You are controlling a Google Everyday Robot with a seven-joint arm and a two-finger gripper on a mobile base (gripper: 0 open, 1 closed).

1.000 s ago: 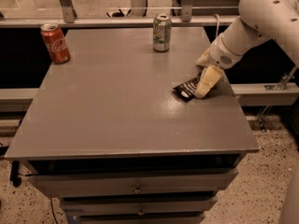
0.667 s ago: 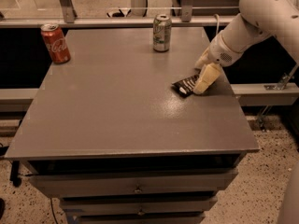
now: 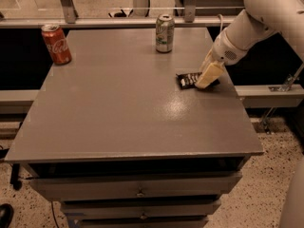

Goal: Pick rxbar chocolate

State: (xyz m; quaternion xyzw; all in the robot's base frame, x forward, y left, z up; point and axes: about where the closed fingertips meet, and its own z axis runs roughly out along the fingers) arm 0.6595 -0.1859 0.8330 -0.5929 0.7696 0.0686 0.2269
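The rxbar chocolate (image 3: pixel 186 80) is a flat black bar with white lettering, at the right side of the grey table (image 3: pixel 123 113). My gripper (image 3: pixel 208 76), with cream fingers, comes down from the white arm at the upper right. It is shut across the bar's middle, and the right end shows past the fingers. The bar sticks out to the left of the fingers, level and very low over the tabletop.
A red cola can (image 3: pixel 56 43) stands at the far left corner. A pale green-white soda can (image 3: pixel 165 33) stands at the far middle edge, behind and to the left of the gripper. The table's right edge is close to the gripper. Drawers sit below the front edge.
The gripper and the bar have moved together a little up and away in the picture. The cans have not moved.
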